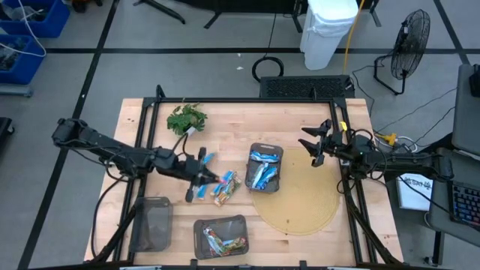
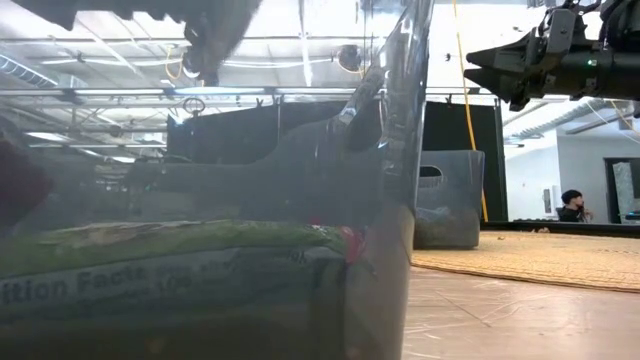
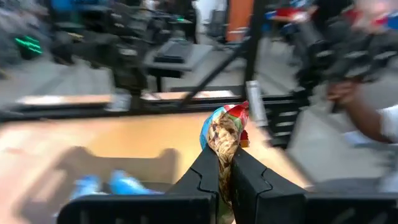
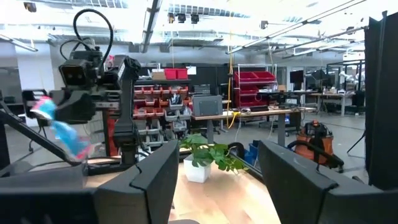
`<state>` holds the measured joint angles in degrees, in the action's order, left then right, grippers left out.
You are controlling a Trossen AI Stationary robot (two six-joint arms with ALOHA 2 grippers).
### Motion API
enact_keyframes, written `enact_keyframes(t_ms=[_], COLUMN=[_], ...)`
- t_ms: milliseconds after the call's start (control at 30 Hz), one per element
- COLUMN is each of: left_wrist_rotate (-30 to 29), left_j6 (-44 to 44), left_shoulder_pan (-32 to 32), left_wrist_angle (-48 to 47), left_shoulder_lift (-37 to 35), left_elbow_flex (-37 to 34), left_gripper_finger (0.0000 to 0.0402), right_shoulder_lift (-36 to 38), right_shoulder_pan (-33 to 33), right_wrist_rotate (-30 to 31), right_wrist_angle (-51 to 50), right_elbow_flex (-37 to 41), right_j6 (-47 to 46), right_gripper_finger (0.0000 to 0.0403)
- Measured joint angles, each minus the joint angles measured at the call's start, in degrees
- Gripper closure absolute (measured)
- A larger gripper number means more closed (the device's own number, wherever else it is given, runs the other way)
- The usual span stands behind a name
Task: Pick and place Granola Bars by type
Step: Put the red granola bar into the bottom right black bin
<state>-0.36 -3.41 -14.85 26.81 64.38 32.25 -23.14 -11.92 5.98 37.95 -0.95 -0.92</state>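
Beyond my right hand (image 4: 214, 180) stand red bin shelves (image 4: 163, 93) under bright ceiling lights (image 4: 180, 15); a grey floor (image 1: 187, 67) surrounds my table (image 1: 225, 150).

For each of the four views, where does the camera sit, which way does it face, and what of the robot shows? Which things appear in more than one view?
High view: overhead, straight down on the table; both arms show, left tool, right tool.
Low view: at tabletop height, pressed against a clear tray; right tool above.
Left wrist view: along its shut fingers, which pinch a granola bar.
Right wrist view: between its open fingers toward the plant sprig.
Shared: sprig also in high view.
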Motion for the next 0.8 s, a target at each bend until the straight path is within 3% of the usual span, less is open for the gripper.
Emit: enact_keyframes(t_ms=[133, 267, 500, 633, 800], left_wrist_rotate=[3.79, 2.03, 0.26, -2.65, -6.54], left_j6=[-6.96, -10.04, -14.3, -18.17, -21.11], left_shoulder_pan=[-1.97, -4.33, -8.15, -10.31, -12.89], left_wrist_angle=[-1.94, -2.88, -4.67, -11.03, -24.46], left_shoulder_lift=[-0.03, 0.63, 3.6, 6.45, 13.37], left_elbow_flex=[0.04, 0.05, 1.48, 7.05, 19.01], left_gripper_finger=[0.038, 0.037, 0.0387, 0.0387, 0.0387], right_shoulder_lift=[0.0, 0.0, 0.0, 0.0, 0.0], right_shoulder_pan=[0.0, 0.0, 0.0, 0.0, 0.0], right_wrist_rotate=[0.01, 0.0, -0.03, -0.03, -0.03], right_wrist_angle=[-0.01, -0.02, -0.02, -0.02, -0.04], right_elbow_flex=[0.0, 0.04, 0.07, 0.09, 0.09], right_j6=[0.06, 0.08, 0.08, 0.08, 0.08], right_gripper_finger=[0.0193, 0.0193, 0.0193, 0.0193, 0.0193])
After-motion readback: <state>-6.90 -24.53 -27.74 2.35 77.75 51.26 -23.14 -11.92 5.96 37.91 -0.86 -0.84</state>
